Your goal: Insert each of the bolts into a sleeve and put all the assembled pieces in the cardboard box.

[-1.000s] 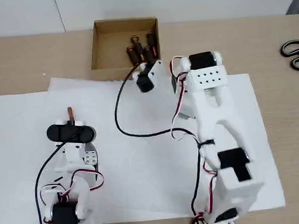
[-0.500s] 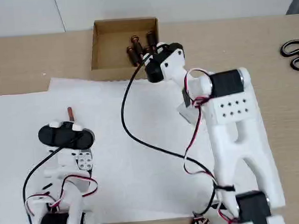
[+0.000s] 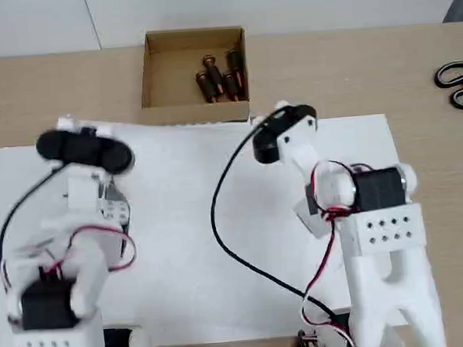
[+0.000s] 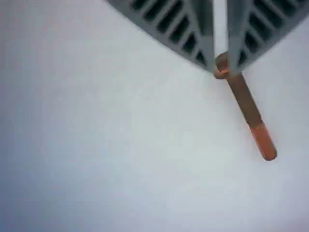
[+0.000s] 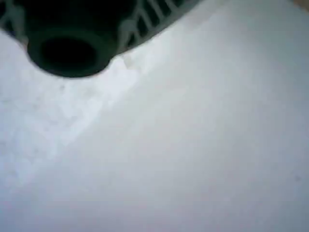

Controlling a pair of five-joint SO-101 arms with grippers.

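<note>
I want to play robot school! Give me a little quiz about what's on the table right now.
1. True or false: the cardboard box already has assembled pieces in it.
2. What does the left gripper hold? A) a spoon B) a bolt C) nothing
3. Fill the gap: the scissors lie on the bare table, not on the white ____.

Key: 1 true. 2 B; the gripper is shut on its head. 3 paper.
</note>
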